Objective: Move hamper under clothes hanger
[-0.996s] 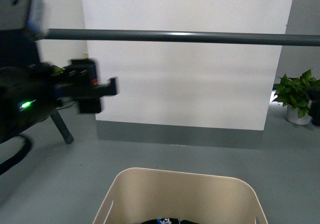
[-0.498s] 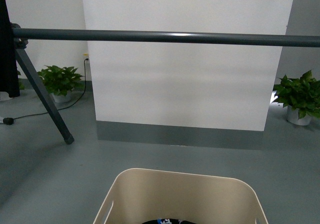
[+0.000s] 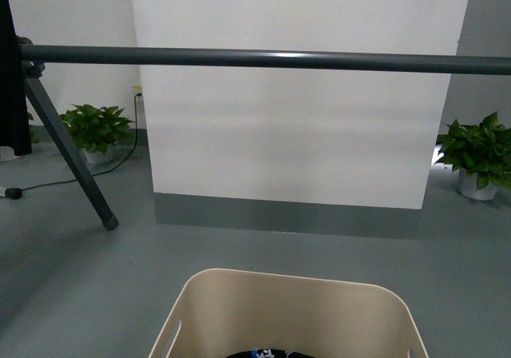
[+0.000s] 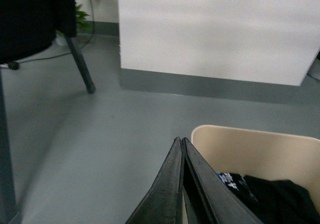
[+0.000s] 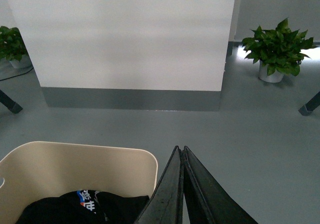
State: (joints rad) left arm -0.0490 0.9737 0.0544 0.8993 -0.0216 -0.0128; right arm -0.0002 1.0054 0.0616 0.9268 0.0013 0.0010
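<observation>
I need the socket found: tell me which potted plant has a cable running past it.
The left potted plant, beside the rack's slanted leg. A black cable drops from the wall socket behind it and trails across the floor; the right potted plant has none visible.

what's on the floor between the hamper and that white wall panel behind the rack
Nothing. In the front view, bare grey floor runs from the hamper to the white panel; the clothes hanger bar crosses overhead. The right wrist view agrees.

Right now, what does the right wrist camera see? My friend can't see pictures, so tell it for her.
A beige hamper with dark clothes inside sits on a grey floor, just beside the right gripper, whose black fingers are shut together. Behind stands a white wall panel, with a potted plant off to each side.
</observation>
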